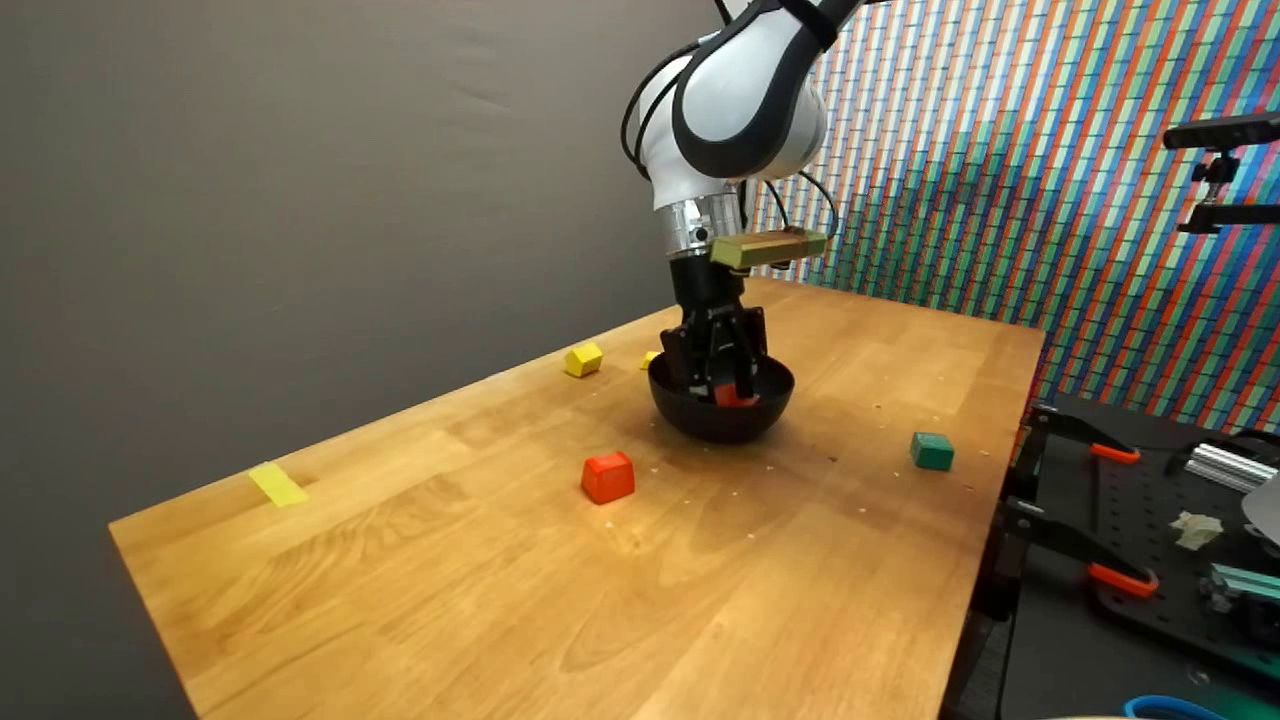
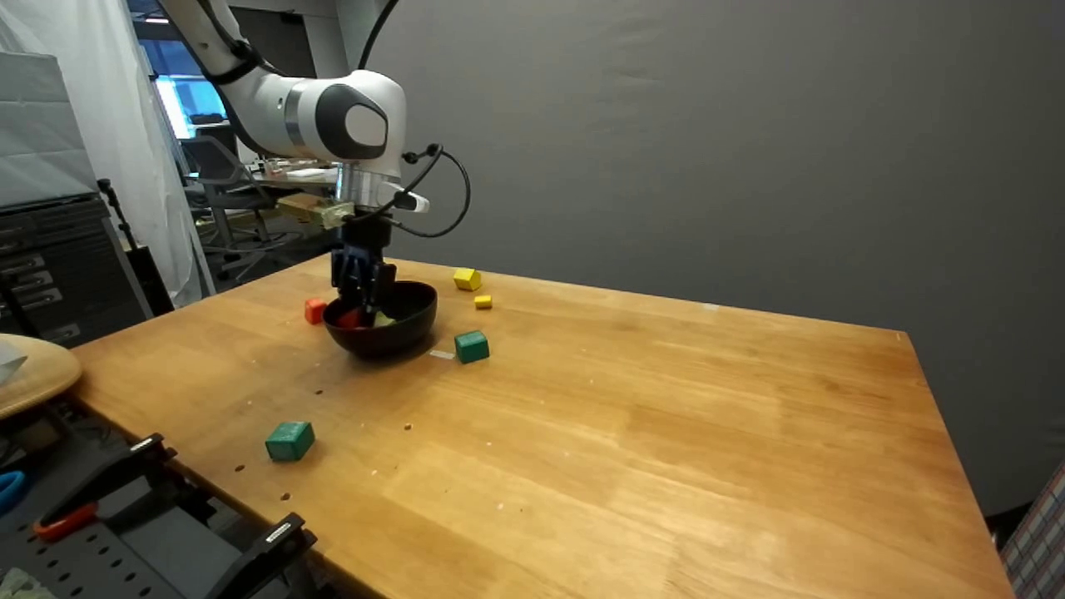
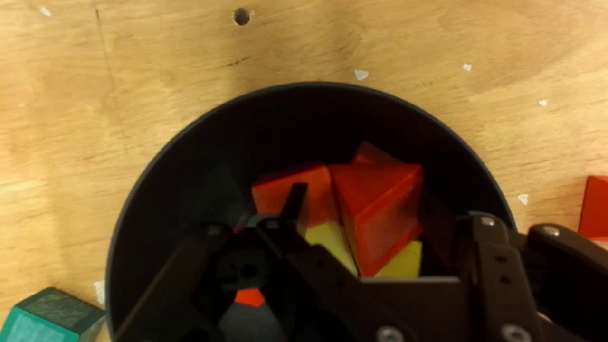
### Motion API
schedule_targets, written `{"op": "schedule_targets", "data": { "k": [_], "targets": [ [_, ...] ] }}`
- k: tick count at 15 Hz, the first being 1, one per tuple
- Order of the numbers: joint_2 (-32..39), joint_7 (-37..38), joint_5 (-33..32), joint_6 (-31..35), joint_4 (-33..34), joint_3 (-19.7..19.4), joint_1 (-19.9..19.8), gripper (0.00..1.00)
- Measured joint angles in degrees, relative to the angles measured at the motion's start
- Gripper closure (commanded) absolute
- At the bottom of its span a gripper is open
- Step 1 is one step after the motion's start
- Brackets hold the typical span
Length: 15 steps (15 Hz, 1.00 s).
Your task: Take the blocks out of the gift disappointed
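Two fingers [image 3: 295,202] of the black gripper [image 3: 365,211] are set apart inside the round black bowl [image 1: 712,420], a red angular block [image 3: 384,223] between them, contact unclear. Another red block [image 3: 317,199] and a yellow block [image 3: 332,240] are contained there. Outside, a red-orange block [image 1: 608,478], green blocks [image 2: 472,347] and yellow blocks [image 2: 468,279] are scattered on the wooden table [image 2: 666,433].

In an exterior view we've the bowl [image 1: 715,425] on the bench [image 1: 450,600], just R of ctr, fingers [image 1: 748,373] down in it. One block [image 1: 608,479] sits lower L of it, another block [image 1: 583,360] upper L, a 3rd block [image 1: 650,359] partly behind it, a 4th block [image 1: 933,452] well R; tape strip [image 1: 278,484] far L. Wrist view, mid-frame: we see more blocks [image 3: 377,211] inside the bowl.
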Motion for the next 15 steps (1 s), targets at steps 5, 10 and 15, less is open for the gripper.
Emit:
{"op": "schedule_targets", "data": {
  "k": [5,10,15],
  "targets": [
    [0.02,0.00,2.56,-0.59,0.41,-0.39,-0.01,0.70],
    [0.02,0.00,4.63,-1.43,1.26,-0.63,-0.07,0.85],
    [0.03,-0.01,8.02,-1.37,1.58,-0.69,-0.49,0.87]
  ]
}}
